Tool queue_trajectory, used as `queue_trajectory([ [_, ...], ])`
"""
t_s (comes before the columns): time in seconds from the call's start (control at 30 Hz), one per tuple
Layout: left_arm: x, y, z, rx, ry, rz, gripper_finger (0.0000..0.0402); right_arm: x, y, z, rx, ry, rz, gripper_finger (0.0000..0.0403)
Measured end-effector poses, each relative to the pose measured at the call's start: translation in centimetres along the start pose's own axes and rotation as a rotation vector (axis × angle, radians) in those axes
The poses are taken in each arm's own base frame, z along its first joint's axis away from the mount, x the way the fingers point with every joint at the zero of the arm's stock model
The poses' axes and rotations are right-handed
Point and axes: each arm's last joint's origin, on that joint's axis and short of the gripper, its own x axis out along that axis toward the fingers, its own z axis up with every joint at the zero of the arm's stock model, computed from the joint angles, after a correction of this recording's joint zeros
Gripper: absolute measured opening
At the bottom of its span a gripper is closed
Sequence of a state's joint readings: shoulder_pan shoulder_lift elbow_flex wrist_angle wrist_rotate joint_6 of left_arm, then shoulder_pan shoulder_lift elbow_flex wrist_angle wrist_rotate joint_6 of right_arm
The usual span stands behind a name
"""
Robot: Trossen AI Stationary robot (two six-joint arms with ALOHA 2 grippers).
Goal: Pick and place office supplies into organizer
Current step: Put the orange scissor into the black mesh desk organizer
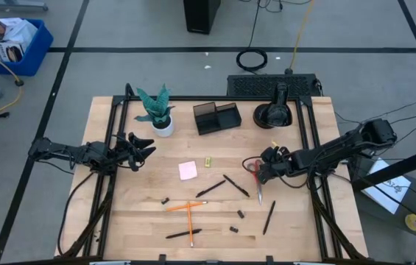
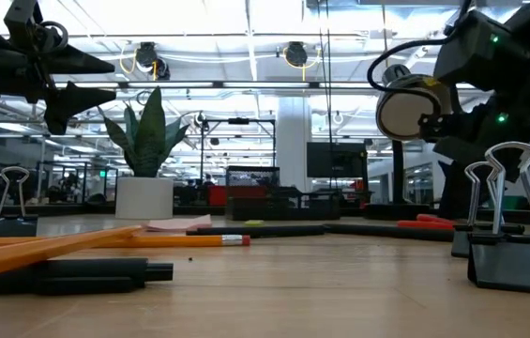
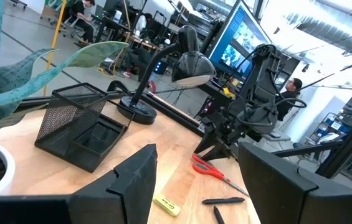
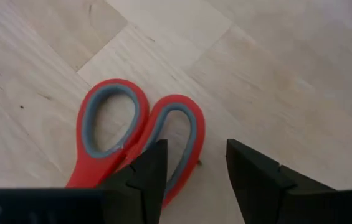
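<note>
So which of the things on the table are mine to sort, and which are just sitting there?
For the job: scissors, pink sticky-note pad, yellow piece, orange pencils, black pens, binder clips, mesh organizer.

Just lying about: potted plant, desk lamp.

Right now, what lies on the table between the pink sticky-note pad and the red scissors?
In the high view, between the sticky-note pad and the scissors lie a small yellow piece and two black pens; the rest is bare wood.
</note>
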State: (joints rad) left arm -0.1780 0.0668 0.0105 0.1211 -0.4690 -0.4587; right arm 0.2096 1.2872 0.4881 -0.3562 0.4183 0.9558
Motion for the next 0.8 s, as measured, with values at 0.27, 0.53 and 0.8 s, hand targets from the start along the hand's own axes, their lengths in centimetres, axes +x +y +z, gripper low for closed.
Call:
queue_trajectory([
  [0.27,0.0,0.0,0.0,0.000,0.000,0.000,0.0230,1.1,0.4,-0.3,-0.019,0.015,-0.026,0.0146],
  [0.53,0.0,0.0,0.0,0.001,0.001,0.001,0.0230,1.3,0.5,-0.3,-0.019,0.014,-0.024,0.0073],
  [0.8,0.0,-0.2,0.6,-0.007,-0.057,-0.019,0.0230,1.3,0.7,-0.2,-0.051,0.000,-0.007,0.0018],
])
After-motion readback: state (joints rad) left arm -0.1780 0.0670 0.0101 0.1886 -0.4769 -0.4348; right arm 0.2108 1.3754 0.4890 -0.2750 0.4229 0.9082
